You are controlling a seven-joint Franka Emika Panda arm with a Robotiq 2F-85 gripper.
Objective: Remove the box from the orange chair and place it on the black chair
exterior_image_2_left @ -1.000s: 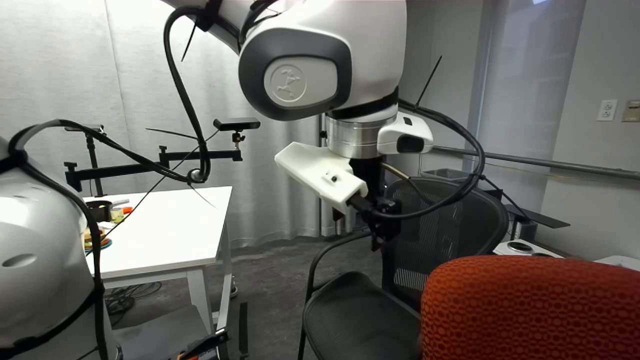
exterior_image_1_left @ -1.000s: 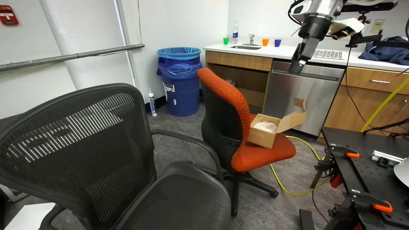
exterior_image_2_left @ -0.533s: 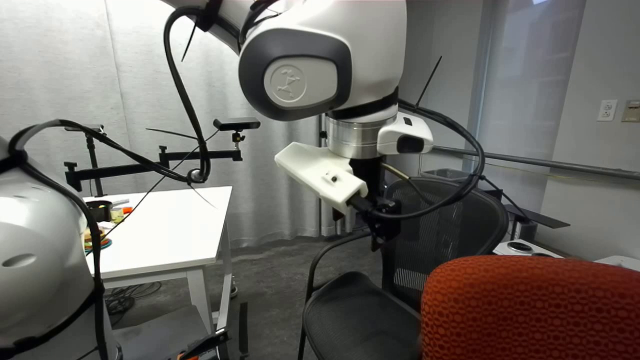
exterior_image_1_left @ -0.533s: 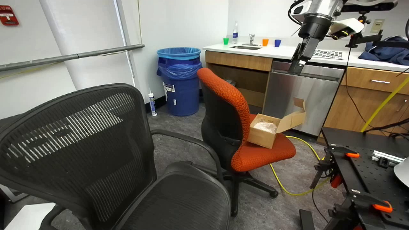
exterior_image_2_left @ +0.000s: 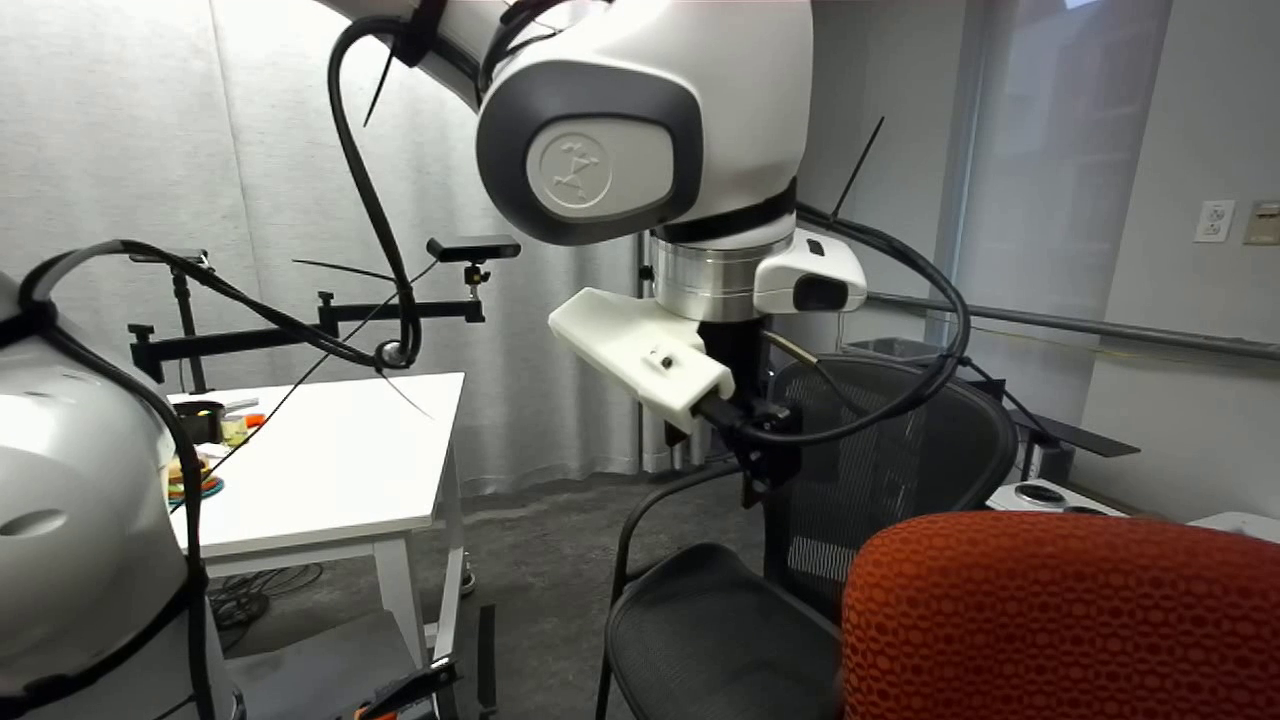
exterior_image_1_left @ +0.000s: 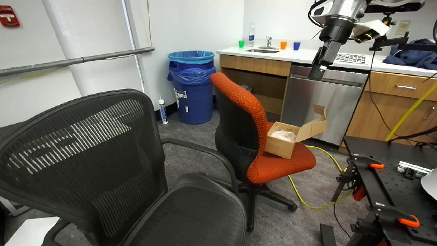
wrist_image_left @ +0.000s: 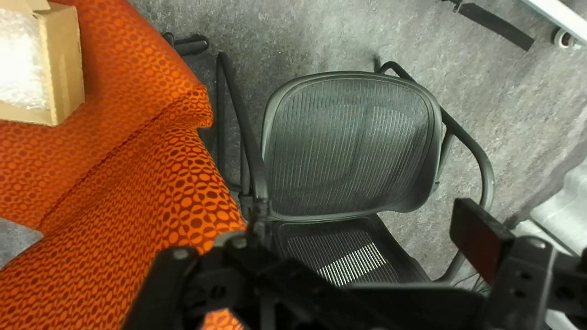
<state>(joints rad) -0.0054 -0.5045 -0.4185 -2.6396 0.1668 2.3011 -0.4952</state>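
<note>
The cardboard box (exterior_image_1_left: 280,147) sits on the seat of the orange chair (exterior_image_1_left: 286,167), flap open, with clear wrapping inside. Part of the box (wrist_image_left: 68,68) shows at the upper left of the wrist view, beside the orange backrest (wrist_image_left: 151,192). Its label does not show. The black chair (exterior_image_1_left: 201,215) stands beside the orange one with a bare seat; its seat also shows in the wrist view (wrist_image_left: 353,146). My gripper (exterior_image_1_left: 318,66) is above the chairs. In the wrist view the gripper (wrist_image_left: 367,229) has its fingers wide apart with nothing between them.
A black workbench (exterior_image_1_left: 392,181) with orange-handled clamps stands beside the orange chair. A counter (exterior_image_1_left: 317,61) with cups, a sink and a dishwasher is behind. A blue bin (exterior_image_1_left: 194,92) stands in the corner. A white table (exterior_image_2_left: 340,450) holds small items. A yellow cable (exterior_image_1_left: 317,207) lies on the floor.
The arm has sunk very slightly in an exterior view. The box and both chairs have not moved.
</note>
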